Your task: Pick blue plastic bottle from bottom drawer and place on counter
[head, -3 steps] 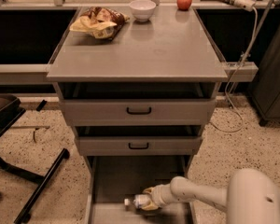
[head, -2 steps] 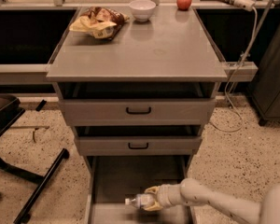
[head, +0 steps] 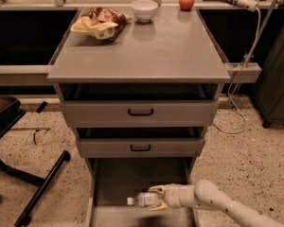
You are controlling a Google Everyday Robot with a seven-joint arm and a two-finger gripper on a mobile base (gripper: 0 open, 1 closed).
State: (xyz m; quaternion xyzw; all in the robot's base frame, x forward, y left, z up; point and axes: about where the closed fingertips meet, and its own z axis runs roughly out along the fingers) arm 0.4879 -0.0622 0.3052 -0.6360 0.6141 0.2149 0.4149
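Note:
The blue plastic bottle (head: 143, 200) is held sideways in the air above the open bottom drawer (head: 116, 181), its white cap pointing left. My gripper (head: 157, 198) reaches in from the lower right on a white arm. Its yellowish fingers (head: 157, 189) are closed around the bottle's right end, one above and one below. The counter (head: 151, 48) is the broad grey top of the cabinet above.
On the counter's far end sit a chip bag (head: 99, 22), a white bowl (head: 145, 9) and a red apple (head: 186, 2). Two shallower drawers with black handles (head: 140, 112) stand partly open above. A black chair base (head: 28, 174) is at the left.
The arm has lifted, and the gripper and bottle are now higher, above the drawer.

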